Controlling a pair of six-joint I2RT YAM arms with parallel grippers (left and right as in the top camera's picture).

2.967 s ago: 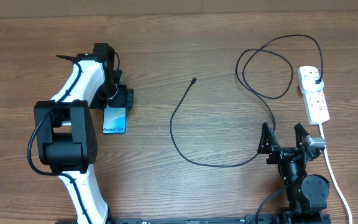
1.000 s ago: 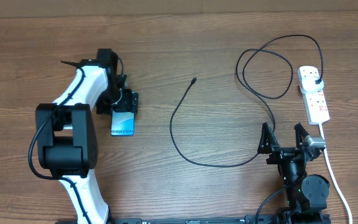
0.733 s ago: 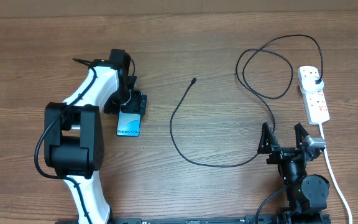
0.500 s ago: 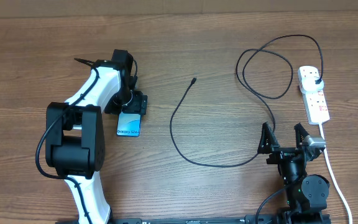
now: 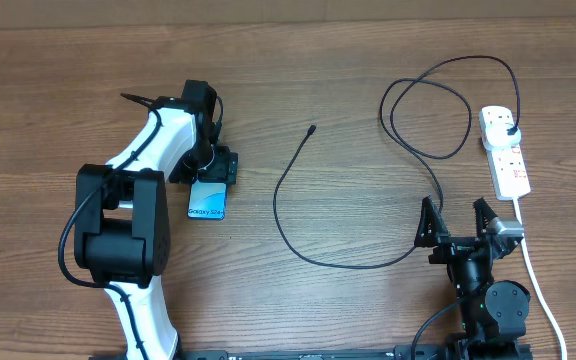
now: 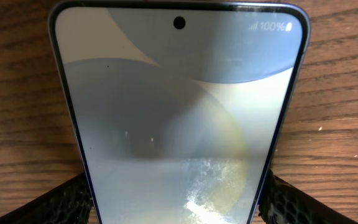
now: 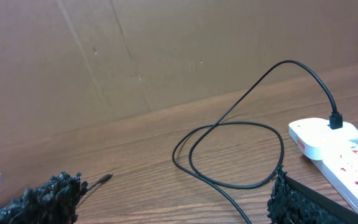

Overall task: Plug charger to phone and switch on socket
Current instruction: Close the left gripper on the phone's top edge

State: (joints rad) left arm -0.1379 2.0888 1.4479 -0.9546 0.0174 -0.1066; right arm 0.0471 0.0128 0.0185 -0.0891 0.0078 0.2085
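Observation:
The phone (image 5: 208,200) lies on the table with its "Galaxy S24" edge toward the front. My left gripper (image 5: 212,172) is shut on the phone's far end. In the left wrist view the phone (image 6: 179,112) fills the frame, and the fingers (image 6: 64,202) press both its long edges. The charger cable (image 5: 293,215) curves across the middle; its connector tip (image 5: 312,129) lies free, right of the phone. Its black plug (image 5: 509,131) sits in the white socket strip (image 5: 505,152) at the far right. My right gripper (image 5: 458,215) is open and empty near the front, beside the cable.
The socket's thick white cord (image 5: 538,285) runs down the right edge past my right arm's base (image 5: 488,300). The cable makes a loop (image 5: 428,110) left of the strip, which also shows in the right wrist view (image 7: 235,155). A cardboard wall (image 7: 135,50) stands behind the table.
My left gripper has carried the phone to the right, toward the connector tip. It has barely moved in the last half second. The right arm, cable and socket have not moved.

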